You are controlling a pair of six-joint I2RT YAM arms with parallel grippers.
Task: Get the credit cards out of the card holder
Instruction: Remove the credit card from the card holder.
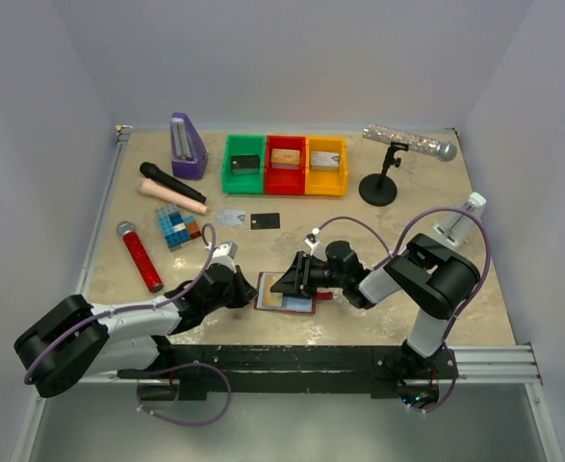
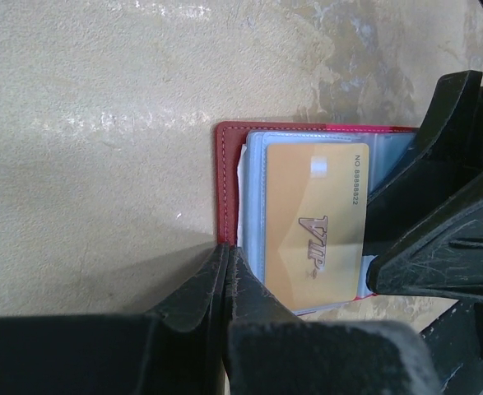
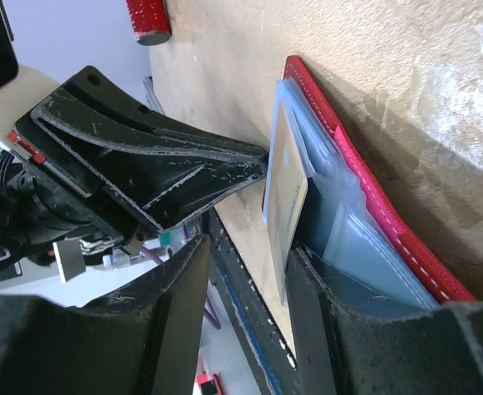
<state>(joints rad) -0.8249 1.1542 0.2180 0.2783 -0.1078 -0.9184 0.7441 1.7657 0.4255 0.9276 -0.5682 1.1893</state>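
The card holder [image 1: 284, 300] lies open near the table's front edge, dark red with pale blue sleeves [image 2: 253, 197]. A gold-tan credit card [image 2: 315, 222] marked VIP sticks partly out of a sleeve. My left gripper [image 2: 227, 248] is shut, its tips pressing on the holder's red left edge [image 2: 227, 181]. My right gripper [image 3: 249, 251] is open over the holder, with the gold card's edge [image 3: 286, 197] between its jaws, against the right finger [image 3: 332, 329]. A silvery card [image 1: 229, 217] and a black card [image 1: 265, 220] lie loose farther back.
Green [image 1: 245, 164], red [image 1: 284, 164] and yellow [image 1: 325, 166] trays hold cards at the back. A purple metronome [image 1: 187, 146], microphones [image 1: 171, 188], a red glitter microphone [image 1: 141, 255] and a tiled block [image 1: 176, 227] lie to the left. A microphone stand [image 1: 380, 183] is at the back right.
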